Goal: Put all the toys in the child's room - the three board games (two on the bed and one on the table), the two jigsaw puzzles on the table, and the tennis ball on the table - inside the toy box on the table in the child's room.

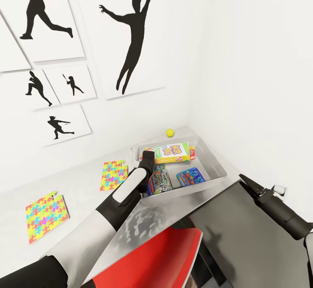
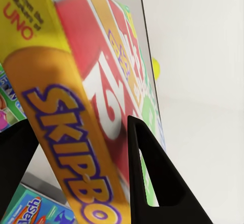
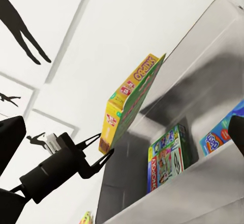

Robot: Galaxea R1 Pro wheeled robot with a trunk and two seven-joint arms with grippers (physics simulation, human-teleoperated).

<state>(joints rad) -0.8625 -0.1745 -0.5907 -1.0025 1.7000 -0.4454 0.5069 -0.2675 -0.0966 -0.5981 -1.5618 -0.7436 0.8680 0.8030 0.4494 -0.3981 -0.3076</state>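
My left gripper (image 1: 147,154) reaches into the light grey toy box (image 1: 218,169) on the table (image 1: 82,183) and is shut on the "SKIP BO" board game (image 1: 172,152), holding it tilted up over the far side of the box. Its black fingers (image 2: 152,178) clamp that box edge. The green-edged board game (image 1: 159,179) and the small blue one (image 1: 191,176) lie flat on the toy box floor. The tennis ball (image 1: 170,132) rests on the table behind the box, by the corner. Two jigsaw puzzles (image 1: 114,175) (image 1: 45,215) lie on the table to the left. My right gripper (image 1: 250,183) hovers open beside the box's right end.
White walls with black silhouette posters (image 1: 130,35) close off the back and right. A red chair (image 1: 165,257) sits under the table's front edge. A grey surface is below my right arm.
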